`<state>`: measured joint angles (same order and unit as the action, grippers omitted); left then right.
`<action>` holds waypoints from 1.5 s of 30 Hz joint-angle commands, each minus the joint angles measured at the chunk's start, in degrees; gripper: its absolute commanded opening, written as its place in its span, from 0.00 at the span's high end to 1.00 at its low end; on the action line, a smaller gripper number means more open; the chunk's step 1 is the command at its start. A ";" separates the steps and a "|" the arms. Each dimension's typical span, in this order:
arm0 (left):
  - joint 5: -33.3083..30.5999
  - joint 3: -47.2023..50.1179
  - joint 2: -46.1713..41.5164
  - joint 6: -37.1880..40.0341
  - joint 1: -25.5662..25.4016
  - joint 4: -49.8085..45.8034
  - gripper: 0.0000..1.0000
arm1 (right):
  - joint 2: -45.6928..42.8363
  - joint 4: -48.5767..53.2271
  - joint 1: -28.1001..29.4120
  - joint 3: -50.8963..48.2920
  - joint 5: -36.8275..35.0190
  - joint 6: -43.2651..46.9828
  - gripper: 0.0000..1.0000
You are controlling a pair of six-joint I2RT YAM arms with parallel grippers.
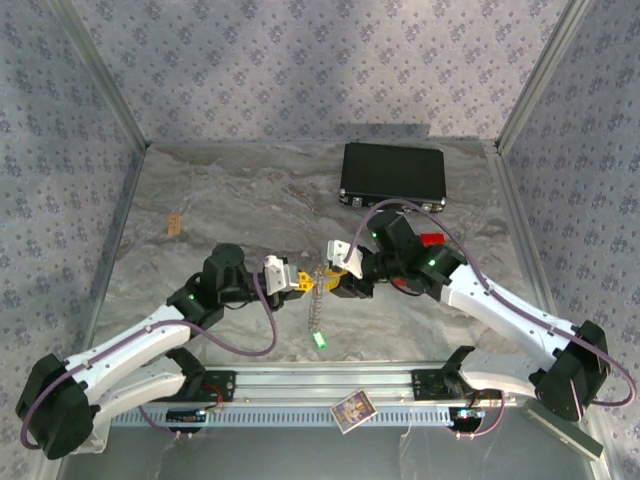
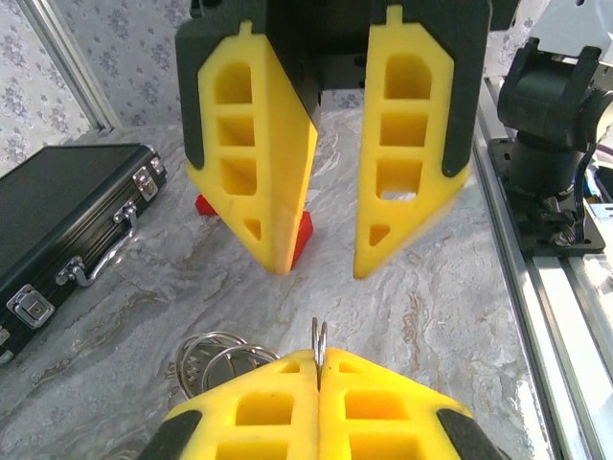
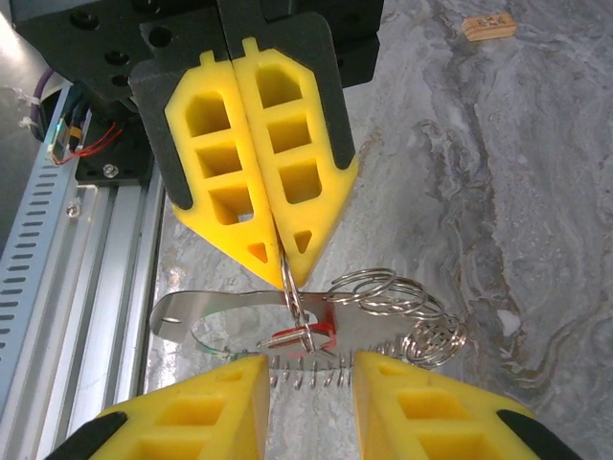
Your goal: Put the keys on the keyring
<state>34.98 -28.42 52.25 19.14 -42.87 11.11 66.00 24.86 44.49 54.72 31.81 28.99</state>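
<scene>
The keyring (image 3: 290,287) is a thin loop of silvery wire at the centre of the right wrist view, rising edge-on into the tips of the left gripper (image 3: 278,249). That gripper's yellow ribbed fingers are pressed together, pinching the wire. In the left wrist view the same loop (image 2: 319,337) stands upright as a narrow sliver out of the seam between those fingers.

Just below the loop in the right wrist view lies the red key (image 3: 324,331), its glossy plastic tag touching the wire. The tag lies over a flat polished steel plate (image 3: 192,309) with a rounded end that reaches toward the left of the frame. A cluster of overlapping split rings (image 3: 378,287) sits to the right of the loop, and a fine wire coil (image 3: 306,372) runs along the bottom.

From above, the coil (image 1: 317,305) trails down the frame to the green key (image 1: 321,340), a small bright tag on the table (image 1: 230,190), which is grey and marble-veined.

The right gripper (image 3: 308,374) faces the left one across the bundle, its two yellow fingers spread partly apart and touching nothing. Behind it in the left wrist view is a red block (image 2: 303,235).

A black hard case (image 1: 392,172) with metal latches lies flat at the upper middle of the top view
</scene>
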 commanded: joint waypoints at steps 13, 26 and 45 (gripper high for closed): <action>-0.17 2.06 -0.49 -6.21 -0.28 14.09 1.00 | -2.40 -9.94 0.32 -7.25 -0.46 -8.94 0.65; -1.03 2.67 0.22 -9.11 -0.27 17.36 1.00 | -3.92 -19.76 2.11 -11.94 -3.71 -14.23 0.60; -0.88 2.58 -0.39 -8.79 -0.29 16.83 1.00 | -4.01 -20.66 2.84 -11.66 -8.90 -13.10 0.95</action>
<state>33.54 -25.76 52.29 10.81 -42.87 24.25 63.24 3.55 47.11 42.96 24.25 15.38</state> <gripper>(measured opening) 0.046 0.062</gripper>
